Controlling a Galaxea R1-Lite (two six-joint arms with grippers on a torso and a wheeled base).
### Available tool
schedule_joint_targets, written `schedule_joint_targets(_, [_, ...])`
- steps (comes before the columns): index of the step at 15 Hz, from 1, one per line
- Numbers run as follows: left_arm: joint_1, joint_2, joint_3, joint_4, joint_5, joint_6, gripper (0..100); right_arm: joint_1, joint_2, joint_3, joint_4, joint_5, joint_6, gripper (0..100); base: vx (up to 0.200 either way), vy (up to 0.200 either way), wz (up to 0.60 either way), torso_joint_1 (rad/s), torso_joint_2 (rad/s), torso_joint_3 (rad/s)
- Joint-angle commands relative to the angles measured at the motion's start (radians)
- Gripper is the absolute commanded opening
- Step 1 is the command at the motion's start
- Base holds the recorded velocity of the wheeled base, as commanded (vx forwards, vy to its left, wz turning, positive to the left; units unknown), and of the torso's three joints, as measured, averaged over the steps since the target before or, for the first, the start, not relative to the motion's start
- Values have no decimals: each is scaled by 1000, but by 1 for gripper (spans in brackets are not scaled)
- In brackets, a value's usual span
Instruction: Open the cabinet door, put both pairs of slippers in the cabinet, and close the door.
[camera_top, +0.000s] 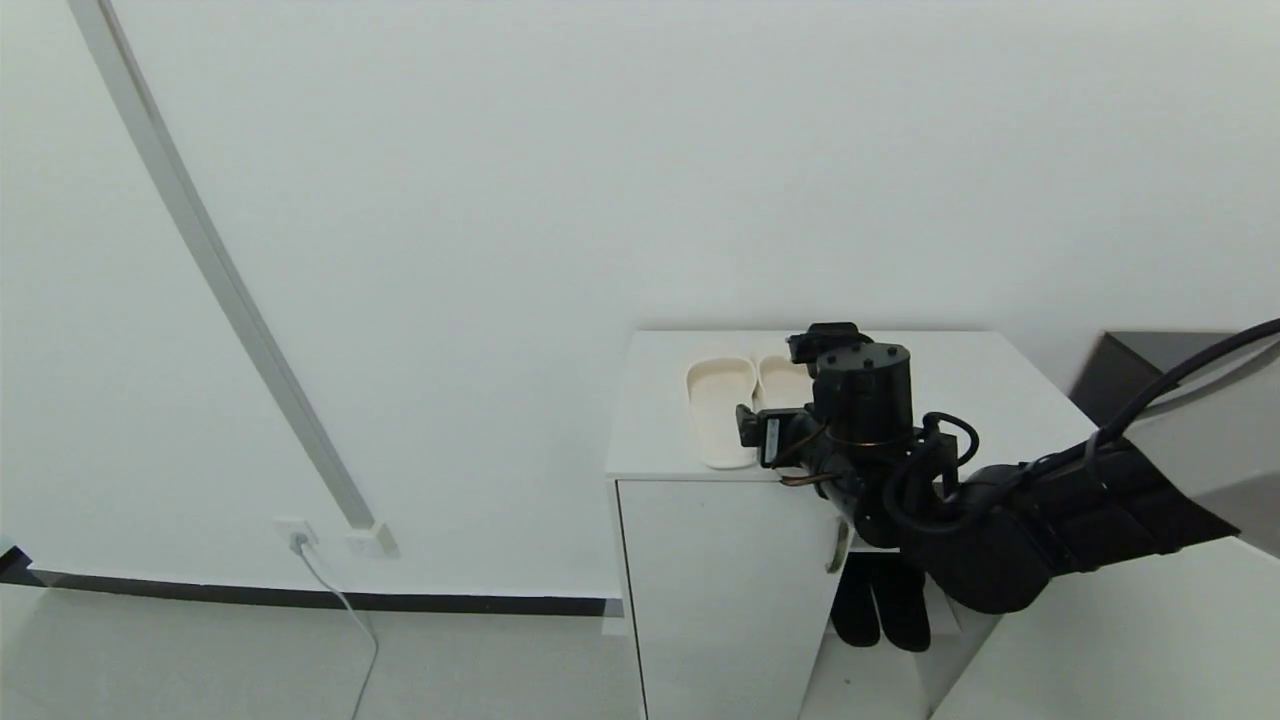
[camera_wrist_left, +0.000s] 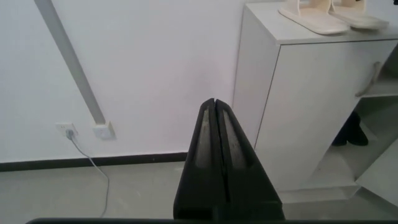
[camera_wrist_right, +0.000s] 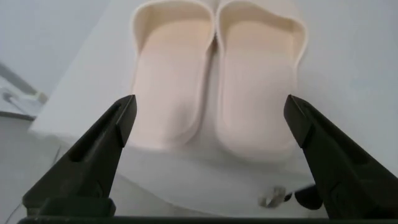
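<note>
Jaws, right: spread wide, empty. Jaws, left: pressed together, empty.

Head view: white slippers (camera_top: 722, 410) lie side by side on top of the cabinet (camera_top: 1000, 400), heels near its front edge. The right arm hangs over them. Black slippers (camera_top: 880, 605) sit low inside the open half, beside the shut door (camera_top: 730, 590).

Left wrist view: left jaws are out to the cabinet's side, well apart from it, above the floor (camera_wrist_left: 124, 193).

Right wrist view: right jaws straddle the white pair, one tip outside each slipper. Contact cannot be told.

Risks, judged:
- Squeezing two loose soft slippers together may buckle them, or one may pop free.
- A low or skewed descent could shove the pair off the front edge.
- The carry down could snag the door, or land on the black pair.
</note>
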Motion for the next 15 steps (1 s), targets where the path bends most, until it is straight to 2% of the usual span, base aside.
schedule_joint_targets(1, [-1,1,0,0,0,0,0,-4,43,-8,0,-1,-1,100,200,0,0,2,-2,7])
schedule_joint_targets(2, [-1,1,0,0,0,-2,0,-5,52,-8,-2,-1,-1,100,200,0,0,2,-2,2])
schedule_joint_targets(5, [-1,1,0,0,0,-2,0,-5,86,-24,-14,1,-1,100,0,0,0,0,0,0])
schedule_joint_targets(15, [-1,1,0,0,0,-3,0,-39,258,-214,-14,11,-34,100,0,0,0,0,0,0])
